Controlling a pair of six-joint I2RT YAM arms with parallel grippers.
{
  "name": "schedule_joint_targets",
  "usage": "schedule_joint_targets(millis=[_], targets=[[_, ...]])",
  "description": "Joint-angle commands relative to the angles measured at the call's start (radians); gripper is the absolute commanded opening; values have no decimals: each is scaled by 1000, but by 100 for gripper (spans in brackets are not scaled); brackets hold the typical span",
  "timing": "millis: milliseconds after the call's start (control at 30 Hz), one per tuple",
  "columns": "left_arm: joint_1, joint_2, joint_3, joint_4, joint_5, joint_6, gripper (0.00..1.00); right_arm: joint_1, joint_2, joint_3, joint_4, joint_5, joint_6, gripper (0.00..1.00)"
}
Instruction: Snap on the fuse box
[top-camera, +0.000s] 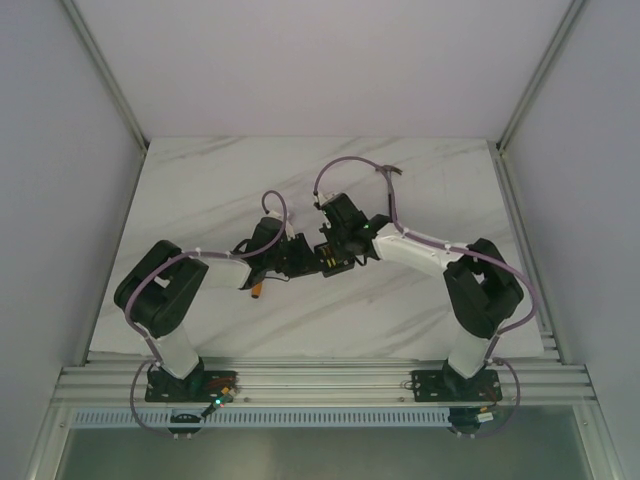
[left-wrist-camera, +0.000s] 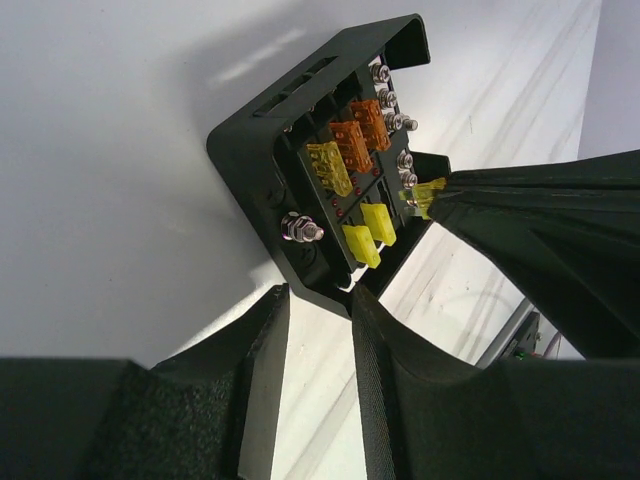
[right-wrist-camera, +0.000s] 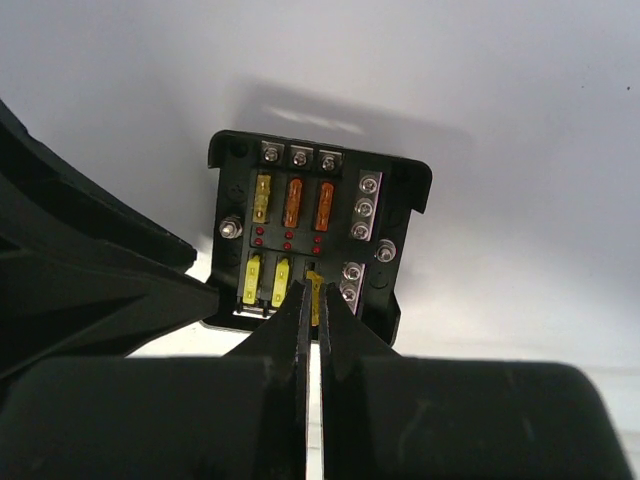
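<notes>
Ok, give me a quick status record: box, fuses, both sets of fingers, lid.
box: open, fuses and terminals exposed
seated fuses: five, three yellow and two orange
sixth fuse: yellow, pinched in the right fingers, at the last empty slot
left fingers: either side of the box's near edge; grip unclear
lid: not in view

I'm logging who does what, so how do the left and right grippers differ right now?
The right gripper is pinched shut on a yellow fuse; the left gripper has its fingers apart. The right is at the slots of the fuse box; the left straddles its rim, grip unclear. Both are black and at the box.
</notes>
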Motion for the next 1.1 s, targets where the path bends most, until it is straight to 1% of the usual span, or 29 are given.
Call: schedule_joint_targets(millis=[0, 367, 700, 1067], targets=[[4, 18, 10, -3, 9, -3, 40, 11, 22, 40, -24, 41, 22, 0], [4, 21, 11, 2, 13, -6, 40, 26, 51, 52, -40, 55, 37, 0], [4, 28, 11, 5, 16, -7, 40, 38, 61, 52, -58, 110, 48, 0], [4, 33, 14, 9, 20, -11, 40, 50, 74, 47, -47, 118, 47, 0]])
